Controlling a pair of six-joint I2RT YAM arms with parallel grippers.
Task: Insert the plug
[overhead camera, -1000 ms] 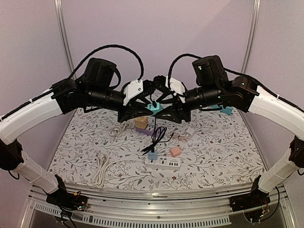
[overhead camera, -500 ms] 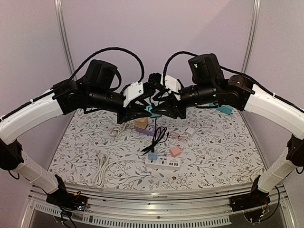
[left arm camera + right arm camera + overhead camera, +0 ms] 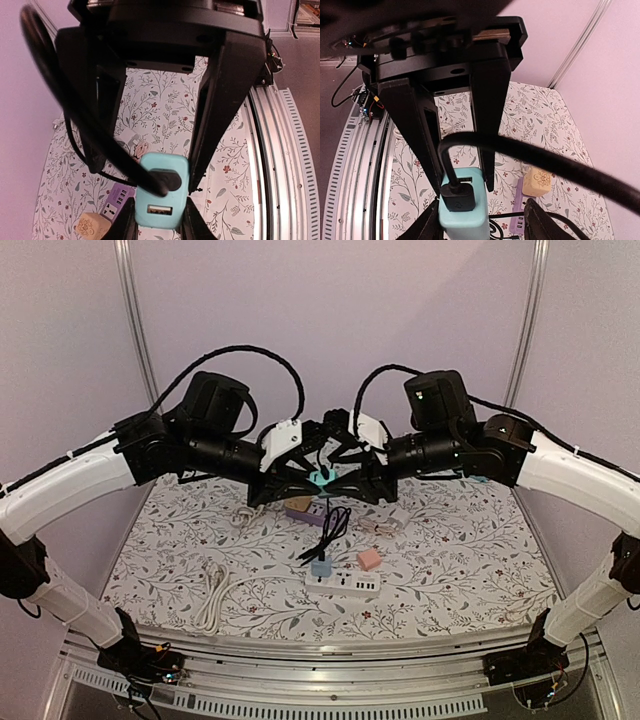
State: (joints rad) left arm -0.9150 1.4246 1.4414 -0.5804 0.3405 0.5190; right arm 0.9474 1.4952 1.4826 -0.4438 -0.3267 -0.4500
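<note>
— Floral-printed worktop [image 3: 470, 570] below, and both arms meet above it?
— Yes. The left tool [image 3: 161, 215] is clamped on the small teal plastic adapter block [image 3: 162, 205], which hangs in the air over the worktop.
— And the plug?
— The black moulded plug [image 3: 167, 182] is seated in the block's face, just above a USB port. Its thick black cable [image 3: 60, 110] loops away.
— The right tool [image 3: 482, 220]?
— Its fingers are spread wider than the block, one on each side. A white power strip [image 3: 342, 584] lies on the worktop near the front.
</note>
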